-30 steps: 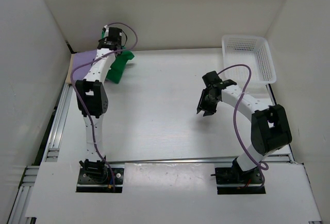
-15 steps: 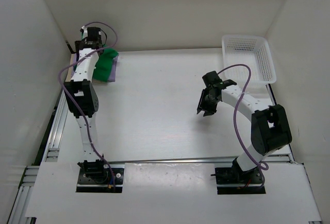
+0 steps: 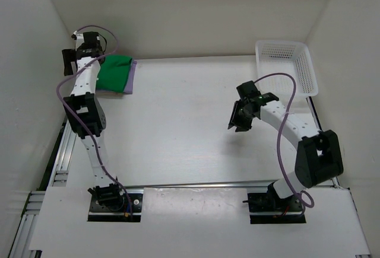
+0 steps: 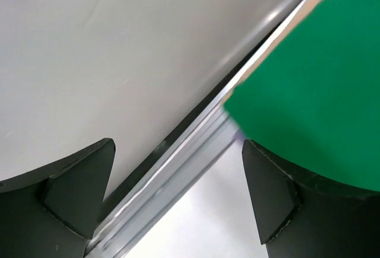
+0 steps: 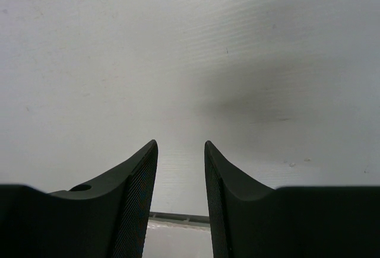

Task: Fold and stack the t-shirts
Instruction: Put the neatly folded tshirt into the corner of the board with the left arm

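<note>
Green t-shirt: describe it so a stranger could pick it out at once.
Go to the table's far left corner, across from the white basket. The green t-shirt lies there folded flat, the top layer. It is bright green, while the light purple t-shirt beneath shows only a thin edge.

You can pass across the middle of the table; the green t-shirt blocks far left, the lattice basket far right.
</note>
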You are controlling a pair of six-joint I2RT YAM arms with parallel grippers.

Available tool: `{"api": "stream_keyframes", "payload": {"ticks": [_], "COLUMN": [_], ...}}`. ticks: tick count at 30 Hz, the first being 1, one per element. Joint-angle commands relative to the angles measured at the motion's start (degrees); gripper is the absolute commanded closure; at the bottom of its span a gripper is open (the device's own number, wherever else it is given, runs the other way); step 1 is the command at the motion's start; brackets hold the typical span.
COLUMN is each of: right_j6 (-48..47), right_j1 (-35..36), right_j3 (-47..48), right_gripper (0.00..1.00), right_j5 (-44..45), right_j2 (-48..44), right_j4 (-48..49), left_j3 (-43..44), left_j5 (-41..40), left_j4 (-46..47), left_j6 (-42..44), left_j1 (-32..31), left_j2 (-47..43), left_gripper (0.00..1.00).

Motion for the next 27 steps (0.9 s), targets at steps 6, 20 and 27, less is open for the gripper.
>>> {"api": "stream_keyframes", "payload": {"ticks": [6, 20, 27], "right_j6": [-0.8, -1.2, 1.4], "right_j1": [-0.1, -0.7, -0.7], "right_j3": [-4.6, -19.2, -22.3], "right_gripper": [0.51, 0.00, 0.00], "right_j5": [-1.0, 3.6, 1.4], "right_j2": [-14.5, -48.1, -51.9], "right_j4": [-3.0, -12.2, -12.9], "left_j3": [-21.0, -69.5, -81.6], "left_j5": [13.4, 44.1, 39.3], "left_j4": [-13.1, -29.2, -30.9], "left_j6": [-0.2, -0.2, -0.2], "left_j1": [-6.0, 4.9, 4.9], "left_j2": [-31.0, -81.6, -98.8], "left_gripper": [0.00, 0.00, 0.00]}}
